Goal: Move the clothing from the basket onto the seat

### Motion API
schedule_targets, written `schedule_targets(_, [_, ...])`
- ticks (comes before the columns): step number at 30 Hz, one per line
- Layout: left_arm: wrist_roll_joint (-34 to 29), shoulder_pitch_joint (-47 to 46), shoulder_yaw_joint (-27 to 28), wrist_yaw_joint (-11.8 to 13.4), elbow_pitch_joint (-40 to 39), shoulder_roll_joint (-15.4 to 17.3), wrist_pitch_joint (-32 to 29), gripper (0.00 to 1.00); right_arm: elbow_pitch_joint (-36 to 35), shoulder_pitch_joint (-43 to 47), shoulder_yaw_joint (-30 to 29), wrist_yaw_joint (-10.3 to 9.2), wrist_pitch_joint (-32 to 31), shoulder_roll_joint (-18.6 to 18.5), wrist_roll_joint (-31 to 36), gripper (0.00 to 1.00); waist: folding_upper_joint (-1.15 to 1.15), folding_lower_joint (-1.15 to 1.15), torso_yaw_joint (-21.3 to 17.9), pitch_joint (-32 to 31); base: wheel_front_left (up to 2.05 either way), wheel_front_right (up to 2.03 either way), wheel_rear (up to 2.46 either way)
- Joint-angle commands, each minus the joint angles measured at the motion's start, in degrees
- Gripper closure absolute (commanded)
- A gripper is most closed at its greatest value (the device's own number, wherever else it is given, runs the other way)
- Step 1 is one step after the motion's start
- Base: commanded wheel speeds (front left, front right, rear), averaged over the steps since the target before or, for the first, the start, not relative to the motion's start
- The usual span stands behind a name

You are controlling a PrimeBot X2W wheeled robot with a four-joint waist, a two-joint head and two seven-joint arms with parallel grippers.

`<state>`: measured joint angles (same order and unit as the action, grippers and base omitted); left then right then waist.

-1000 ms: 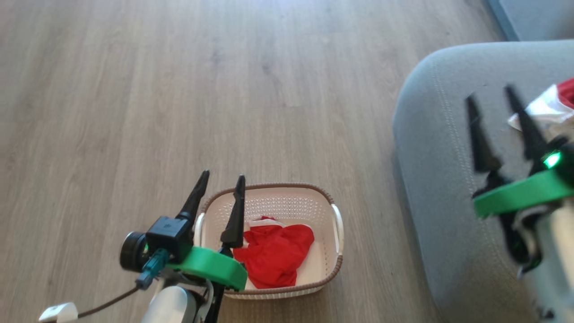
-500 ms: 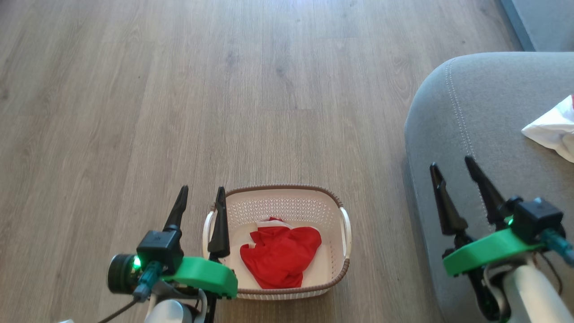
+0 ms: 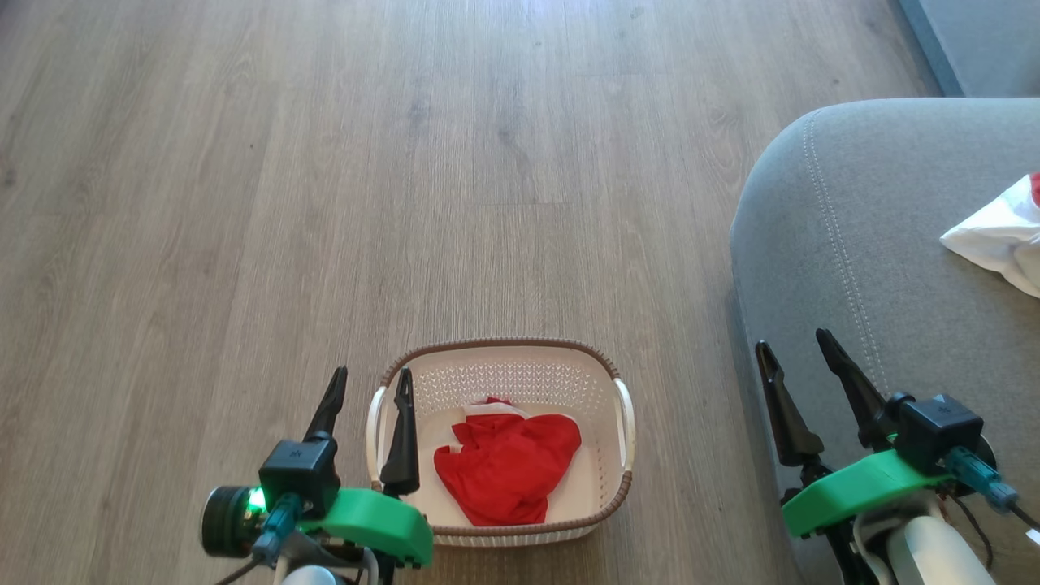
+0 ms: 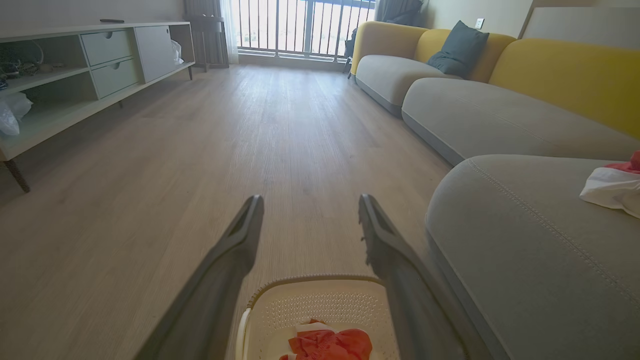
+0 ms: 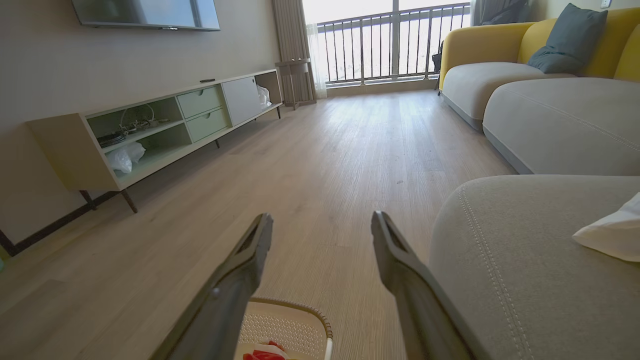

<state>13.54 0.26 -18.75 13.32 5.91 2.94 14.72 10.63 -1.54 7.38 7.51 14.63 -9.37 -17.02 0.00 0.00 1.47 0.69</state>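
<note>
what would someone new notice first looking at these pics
The bright red garment bunched in the cream basket on the wood floor, low in the head view, grabs the eye first. Next comes the big grey seat at the right, with a white-and-red garment lying on it.

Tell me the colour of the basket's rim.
Brown, woven-look rim on the basket; head view shows it best.
</note>
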Motion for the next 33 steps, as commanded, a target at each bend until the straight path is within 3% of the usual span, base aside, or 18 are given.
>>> schedule_targets(1, [-0.1, -1.6, 1.6, 0.3, -1.8, -0.1, 0.3, 0.0, -1.6, -1.0, 0.7, -0.02, 0.4, -0.4, 0.5, 0.0, 0.0, 0.0, 0.0, 0.0, 0.0, 0.0, 0.0])
schedule_targets(33, [0.4, -2.6, 0.6, -0.4, -1.3, -0.1, 0.3, 0.0, -1.8, -2.1, -0.7, -0.02, 0.4, 0.2, 1.1, 0.0, 0.0, 0.0, -0.2, 0.7, 0.0, 0.0, 0.0])
